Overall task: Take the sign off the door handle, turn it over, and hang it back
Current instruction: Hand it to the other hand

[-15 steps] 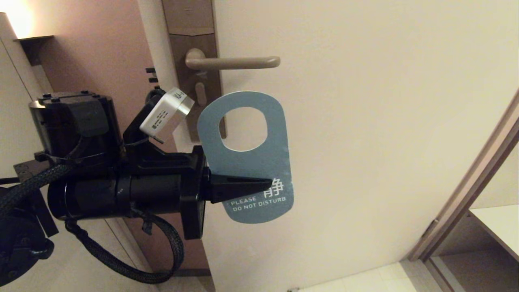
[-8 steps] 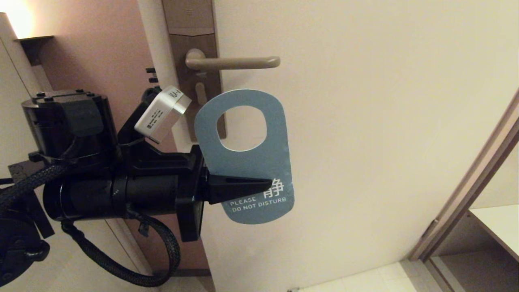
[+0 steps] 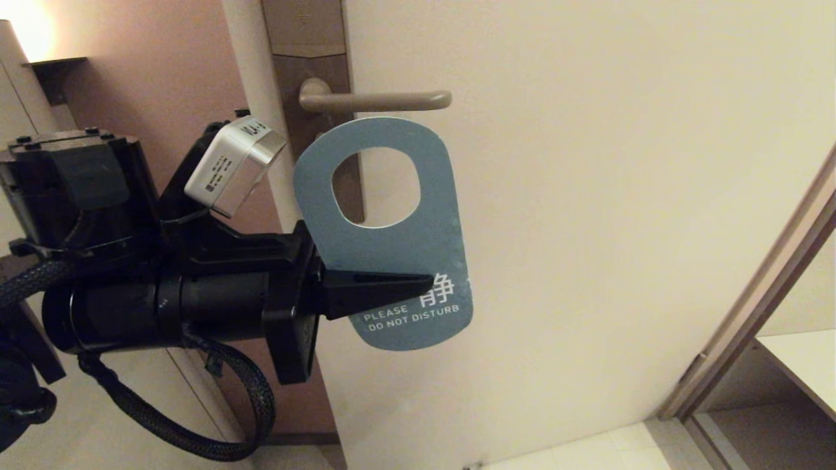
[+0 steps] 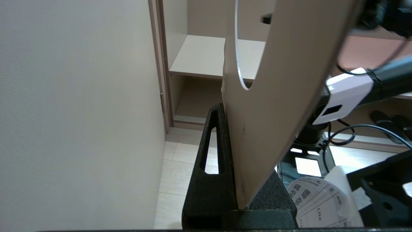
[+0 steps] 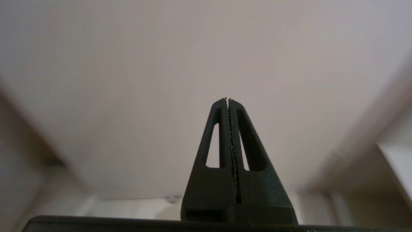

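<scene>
The sign [image 3: 398,251] shows its teal "PLEASE DO NOT DISTURB" side in the head view, held upright in front of the door, off the handle. Its rounded top edge lies just below the door handle [image 3: 379,100], a beige lever on a brown lock plate [image 3: 313,72]. My left gripper [image 3: 428,285] comes in from the left and is shut on the sign's lower part. In the left wrist view the sign's pale other side [image 4: 276,96] stands clamped between the black fingers [image 4: 212,154]. My right gripper [image 5: 228,100] is shut and empty, pointing at the pale door; the head view does not show it.
The cream door [image 3: 588,228] fills the middle of the head view. A brown door frame [image 3: 757,294] and a white shelf [image 3: 803,365] stand at the right. A pinkish wall [image 3: 163,98] is behind my left arm. Pale floor tiles [image 3: 588,450] lie below.
My left gripper has lifted the sign up and a little to the left; its top edge has risen from well below the handle to just under it. The arm has drawn leftward.
</scene>
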